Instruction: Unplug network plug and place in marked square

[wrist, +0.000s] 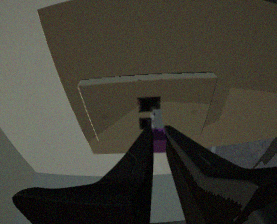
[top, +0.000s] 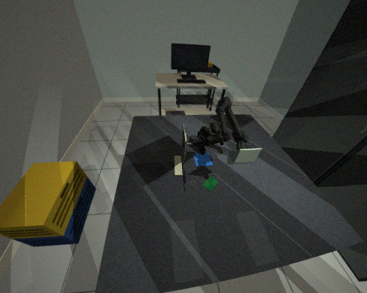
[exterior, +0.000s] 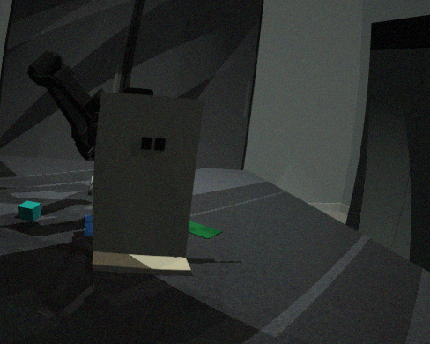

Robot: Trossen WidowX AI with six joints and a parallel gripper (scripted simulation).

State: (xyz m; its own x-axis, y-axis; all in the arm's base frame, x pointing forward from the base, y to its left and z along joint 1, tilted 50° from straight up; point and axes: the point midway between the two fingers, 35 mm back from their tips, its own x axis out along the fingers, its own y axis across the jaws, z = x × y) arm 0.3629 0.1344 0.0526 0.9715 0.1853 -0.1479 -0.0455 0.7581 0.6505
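The upright panel stands edge-on in the top view; its back shows in the exterior view. Two dark socket openings show in it. My gripper is shut on the purple plug in front of the panel. The plug's pale front end shows ahead of the fingertips, beside the openings, and looks outside the socket. The tab cannot be made out. A blue square and a green square lie on the table; which is the marked one is unclear.
The panel's pale foot rests on the table. A teal cube lies to the left in the exterior view. A pale plate stands near the arm's base. The arm reaches in from the right in the top view.
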